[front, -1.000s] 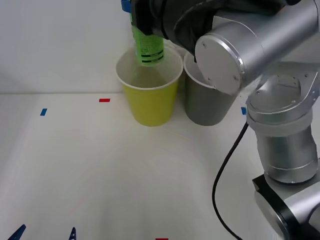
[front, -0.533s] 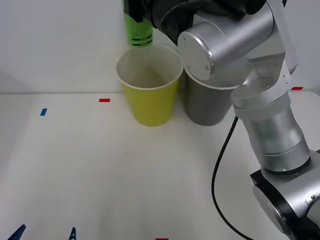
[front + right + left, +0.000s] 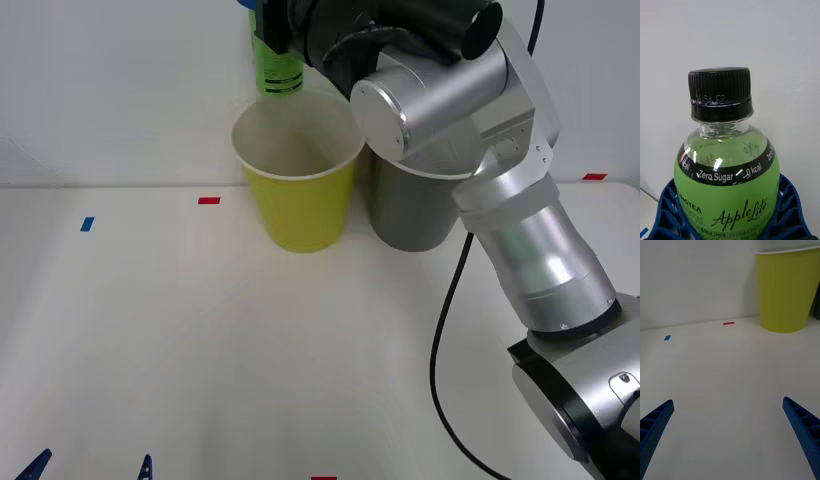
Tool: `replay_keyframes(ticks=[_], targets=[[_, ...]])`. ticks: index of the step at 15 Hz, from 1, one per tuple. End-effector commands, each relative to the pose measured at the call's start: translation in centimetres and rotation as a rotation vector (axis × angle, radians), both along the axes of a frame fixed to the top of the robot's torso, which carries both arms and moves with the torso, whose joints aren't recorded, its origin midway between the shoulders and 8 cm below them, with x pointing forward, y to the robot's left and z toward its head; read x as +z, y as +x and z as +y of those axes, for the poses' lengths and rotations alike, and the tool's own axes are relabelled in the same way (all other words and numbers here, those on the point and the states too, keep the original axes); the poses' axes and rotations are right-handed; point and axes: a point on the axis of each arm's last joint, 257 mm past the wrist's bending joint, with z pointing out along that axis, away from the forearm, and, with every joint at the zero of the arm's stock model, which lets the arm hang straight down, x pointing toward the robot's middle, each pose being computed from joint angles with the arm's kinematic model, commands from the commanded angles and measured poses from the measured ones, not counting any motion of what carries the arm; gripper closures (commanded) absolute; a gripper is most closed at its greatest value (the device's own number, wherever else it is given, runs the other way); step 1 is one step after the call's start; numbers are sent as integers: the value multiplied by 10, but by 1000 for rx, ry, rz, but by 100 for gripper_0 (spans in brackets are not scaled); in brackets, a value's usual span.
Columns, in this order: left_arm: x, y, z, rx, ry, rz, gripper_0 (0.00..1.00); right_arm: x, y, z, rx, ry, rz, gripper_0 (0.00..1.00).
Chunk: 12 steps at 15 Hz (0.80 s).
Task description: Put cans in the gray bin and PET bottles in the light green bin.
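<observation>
The right pincer (image 3: pixel 272 35) is clamped around the green bottle (image 3: pixel 279 70), holding it in the air above the back rim of the light green bin (image 3: pixel 300 200), which stands at the far edge of the tabletop (image 3: pixel 200 340) against the wall. In the right wrist view the bottle (image 3: pixel 727 180) sits between the blue ribbed fingers (image 3: pixel 666 210), its black cap (image 3: pixel 720 93) clear of them and its label readable. The gray bin (image 3: pixel 410 210) stands just beside the green one, on its right, partly hidden behind the right arm. The left pincer (image 3: pixel 730 435) hangs low over the near edge of the tabletop with its fingers spread wide and nothing between them, facing the light green bin (image 3: pixel 788 288) well ahead. As for progress, the bottle is lifted and brought to the correct bin but not yet let go, so the drop is what remains for it. No cans lie on the bare tabletop; what either bin holds inside cannot be told from here.
</observation>
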Motion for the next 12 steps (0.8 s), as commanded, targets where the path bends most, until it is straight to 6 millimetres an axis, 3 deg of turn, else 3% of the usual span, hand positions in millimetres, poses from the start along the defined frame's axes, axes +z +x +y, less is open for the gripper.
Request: replay_keyframes(ticks=[1, 5, 6, 7, 8, 12], targets=[[0, 0, 0, 0, 0, 0, 0, -1, 4, -7, -9, -13, -3, 100], [0, 0, 0, 0, 0, 0, 0, -1, 5, -9, -9, -12, -1, 100], [0, 0, 0, 0, 0, 0, 0, -1, 5, -9, -10, -13, -1, 76], [0, 0, 0, 0, 0, 0, 0, -2, 5, -10, -10, -11, 0, 26], [0, 0, 0, 0, 0, 0, 0, 0, 4, -9, -8, -9, -3, 0], [0, 0, 0, 0, 0, 0, 0, 6, 2, -4, 1, -7, -17, 0]])
